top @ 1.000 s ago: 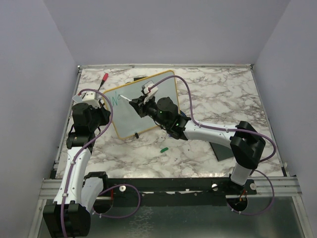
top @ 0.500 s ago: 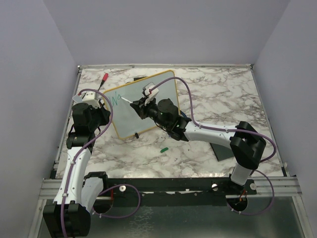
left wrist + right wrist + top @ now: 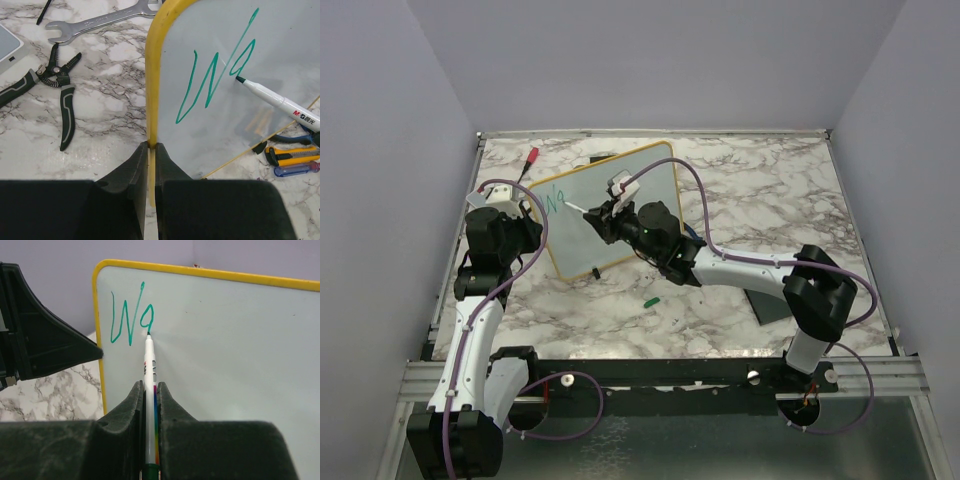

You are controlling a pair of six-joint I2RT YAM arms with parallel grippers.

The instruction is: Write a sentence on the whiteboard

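Observation:
The whiteboard (image 3: 620, 215) with its yellow frame stands tilted on the marble table. My left gripper (image 3: 151, 150) is shut on the board's left frame edge (image 3: 538, 222). A white marker (image 3: 149, 365) is clamped in my shut right gripper (image 3: 150, 387), which sits in front of the board (image 3: 603, 215). Its green tip touches the board at the foot of the second letter. Of the sentence (image 3: 129, 317), the teal letters "Wa" show near the board's upper left corner (image 3: 215, 75), also in the top view (image 3: 556, 198).
A red-handled screwdriver (image 3: 531, 157) lies behind the board's left corner. A green cap (image 3: 650, 299) lies on the table in front, a black pad (image 3: 770, 300) under the right arm. The left wrist view shows a wrench (image 3: 100, 20), pliers (image 3: 62, 95) and a utility knife (image 3: 292, 152).
The right gripper has drawn the marker tip round on the board, and the second letter has taken shape beside the first. The left gripper has held the frame still.

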